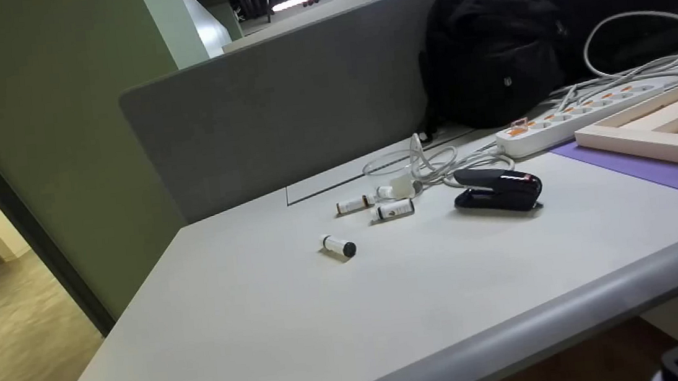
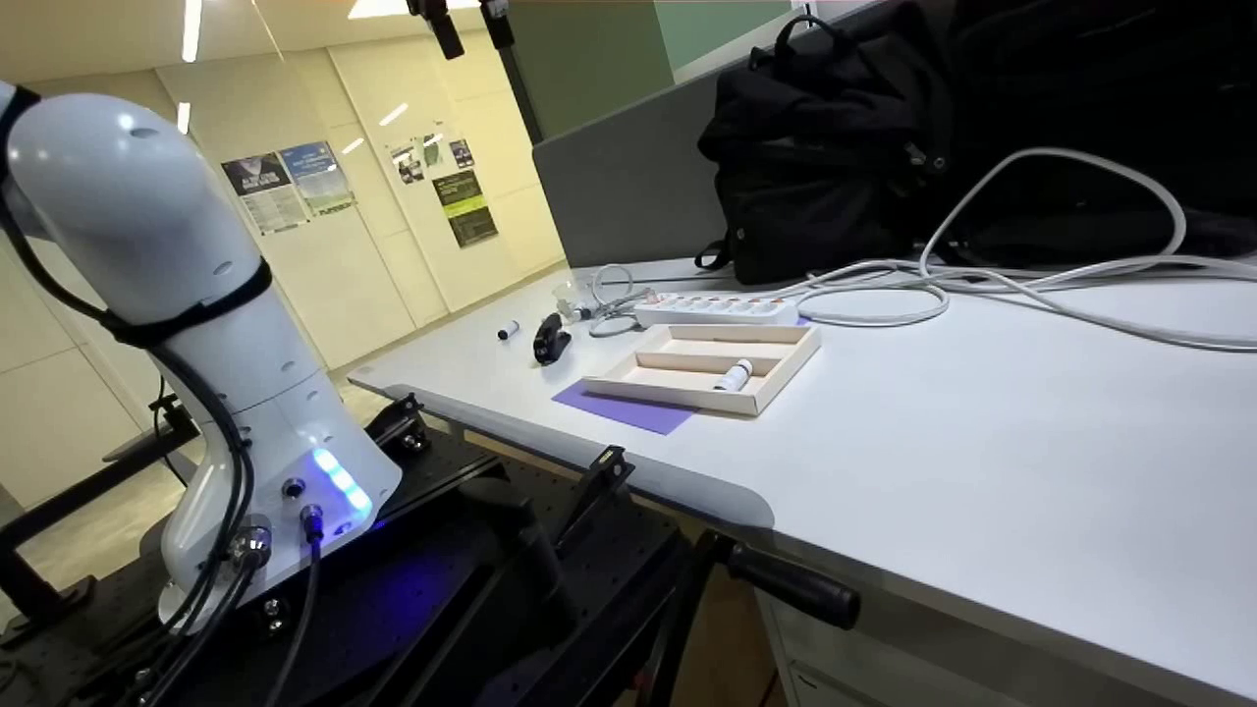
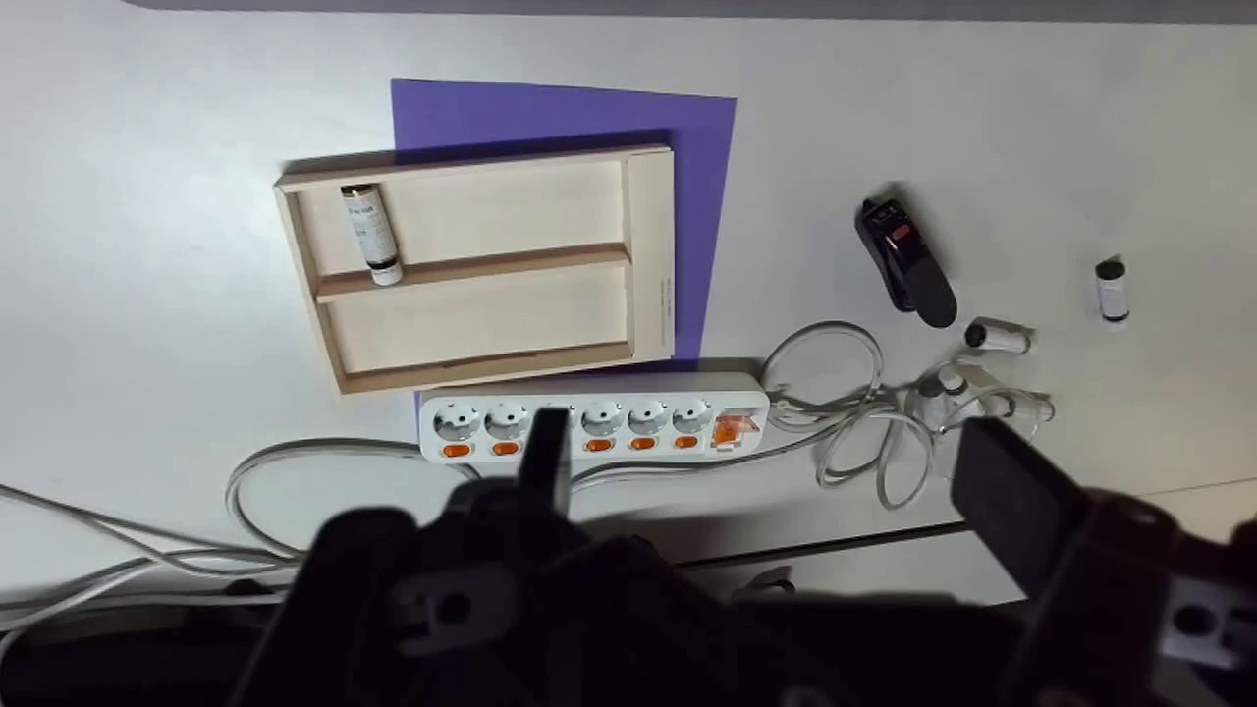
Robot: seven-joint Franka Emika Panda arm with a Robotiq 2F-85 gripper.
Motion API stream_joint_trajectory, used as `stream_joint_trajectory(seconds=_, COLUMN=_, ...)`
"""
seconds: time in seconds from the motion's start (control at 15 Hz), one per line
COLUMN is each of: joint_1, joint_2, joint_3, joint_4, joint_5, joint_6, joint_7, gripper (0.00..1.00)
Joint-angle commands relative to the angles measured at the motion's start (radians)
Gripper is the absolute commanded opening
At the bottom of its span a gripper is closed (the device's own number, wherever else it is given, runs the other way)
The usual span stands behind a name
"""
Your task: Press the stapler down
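The black stapler [image 1: 499, 190] lies on the white table in an exterior view, its top arm raised at an angle over its base. It shows small and dark in an exterior view [image 2: 550, 341], and from above in the wrist view [image 3: 905, 263], right of the wooden tray. My gripper [image 3: 766, 437] is open in the wrist view, with nothing between its wide-apart fingers. Its fingertips [image 2: 475, 41] hang high above the table at the top of an exterior view. The gripper is apart from the stapler.
Small white bottles [image 1: 338, 246] and a clear cup [image 3: 938, 393] lie near the stapler. A white power strip [image 3: 589, 393] with looped cables, a wooden tray [image 3: 650, 255] on purple paper [image 3: 550, 113], and black backpacks [image 1: 487, 45] by a grey partition [image 1: 294, 108] stand nearby.
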State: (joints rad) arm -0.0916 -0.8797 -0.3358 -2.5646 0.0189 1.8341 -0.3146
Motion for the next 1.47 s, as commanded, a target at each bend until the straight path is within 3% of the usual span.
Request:
stream_joint_trajectory(seconds=0.0, joint_1=0.009, joint_2=0.028, joint_3=0.013, joint_4=0.004, joint_5=0.019, joint_6=0.02, joint_7=-0.014, gripper=1.0)
stream_joint_trajectory(seconds=0.53, joint_1=0.311, joint_2=0.375, joint_3=0.148, joint_4=-0.054, joint_5=0.252, joint_6=0.471, joint_7=-0.158, gripper=1.0)
stream_joint_trajectory(seconds=0.6, joint_1=0.337, joint_2=0.412, joint_3=0.193, joint_4=-0.068, joint_5=0.262, joint_6=0.539, joint_7=-0.149, gripper=0.8)
stream_joint_trajectory(seconds=0.87, joint_1=0.418, joint_2=0.583, joint_3=0.362, joint_4=-0.11, joint_5=0.259, joint_6=0.845, joint_7=-0.08, gripper=0.53)
stream_joint_trajectory(seconds=1.07, joint_1=0.448, joint_2=0.716, joint_3=0.449, joint_4=-0.132, joint_5=0.224, joint_6=1.03, joint_7=-0.051, gripper=0.31)
stream_joint_trajectory(seconds=1.4, joint_1=0.402, joint_2=0.945, joint_3=0.517, joint_4=-0.082, joint_5=0.087, joint_6=1.207, joint_7=0.014, gripper=0.0)
